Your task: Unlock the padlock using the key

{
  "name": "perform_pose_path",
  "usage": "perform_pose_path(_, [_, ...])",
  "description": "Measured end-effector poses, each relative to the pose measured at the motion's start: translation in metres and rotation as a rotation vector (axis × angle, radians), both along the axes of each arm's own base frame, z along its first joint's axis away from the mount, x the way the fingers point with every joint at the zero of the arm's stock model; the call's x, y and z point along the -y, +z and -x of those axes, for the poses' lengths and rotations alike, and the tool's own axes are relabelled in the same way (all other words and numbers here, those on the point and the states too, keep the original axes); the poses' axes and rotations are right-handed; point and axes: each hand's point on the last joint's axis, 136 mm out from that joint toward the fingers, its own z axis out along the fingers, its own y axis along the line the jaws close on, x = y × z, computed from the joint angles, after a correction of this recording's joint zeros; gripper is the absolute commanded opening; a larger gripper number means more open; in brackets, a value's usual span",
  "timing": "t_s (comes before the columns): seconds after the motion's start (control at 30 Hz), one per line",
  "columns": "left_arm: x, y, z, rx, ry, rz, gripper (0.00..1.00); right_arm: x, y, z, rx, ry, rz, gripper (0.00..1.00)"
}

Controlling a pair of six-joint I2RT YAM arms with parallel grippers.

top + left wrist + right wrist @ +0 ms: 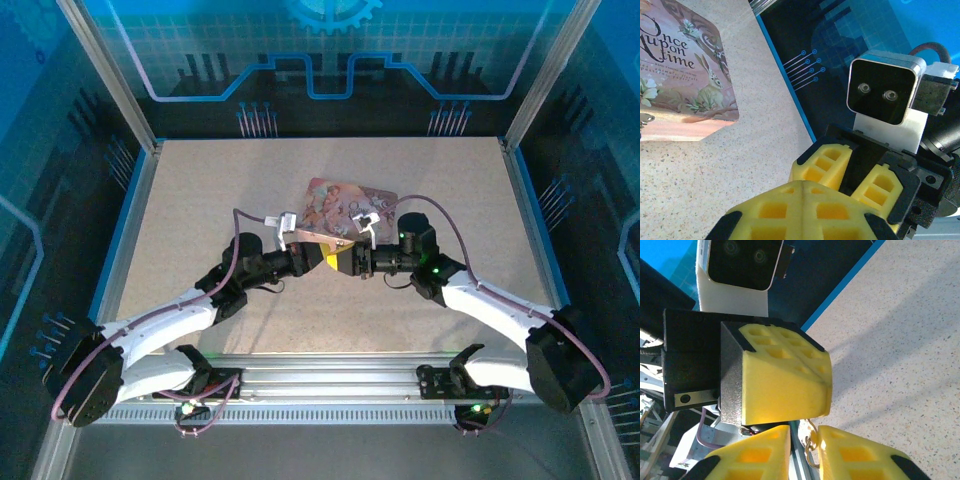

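We judge the step in hand to be a handover of the key, with the unlocking not yet begun. Our right gripper (pixel 804 436) has its fingers a little apart, with a narrow gap between them. In that gap stands a thin looped metal piece that we take for the key (pixel 812 442). It lies close to the finger at its 3 o'clock, but we cannot tell whether either pad presses it.

At 12 o'clock from it, nose to nose, is the left gripper (pixel 785 375), its fingers pressed together. The key seems to come out from under its tip, so it may be pinching the upper end, though the contact is hidden.

From above, both grippers meet over the middle of the surface (pixel 200 200), and the box (pixel 345 205) lies just beyond them at 12 o'clock. In the left wrist view, what may be the padlock (pixel 645 119) is a small silvery bit at the box's edge, at 9 o'clock and cut by the frame.

Next, we think, the right gripper must pinch the key firmly before the left lets go, then turn towards the box.
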Motion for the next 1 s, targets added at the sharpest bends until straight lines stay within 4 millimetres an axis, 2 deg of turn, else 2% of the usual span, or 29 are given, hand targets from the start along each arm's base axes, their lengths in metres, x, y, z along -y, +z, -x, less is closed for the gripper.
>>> perform_pose_path(0.23, [0.0, 0.0, 0.0, -0.001, 0.0, 0.0, 0.02, 0.0, -0.004, -0.002, -0.016, -0.01, 0.008, 0.02])
perform_pose_path(0.53, [-0.001, 0.0, 0.0, 0.017, 0.001, -0.014, 0.34, 0.004, -0.012, -0.002, -0.021, -0.025, 0.045, 0.0])
perform_pose_path(0.77, [-0.015, 0.0, 0.001, 0.038, 0.053, -0.07, 0.62, 0.016, -0.024, -0.005, -0.032, -0.064, 0.11, 0.0])
perform_pose_path(0.87, [-0.023, -0.007, -0.001, 0.029, 0.086, -0.113, 0.72, 0.027, -0.03, -0.012, -0.041, -0.101, 0.139, 0.0])
perform_pose_path(1.0, [-0.032, -0.025, -0.005, -0.019, 0.126, -0.169, 0.8, 0.045, -0.038, -0.027, -0.061, -0.168, 0.169, 0.0])
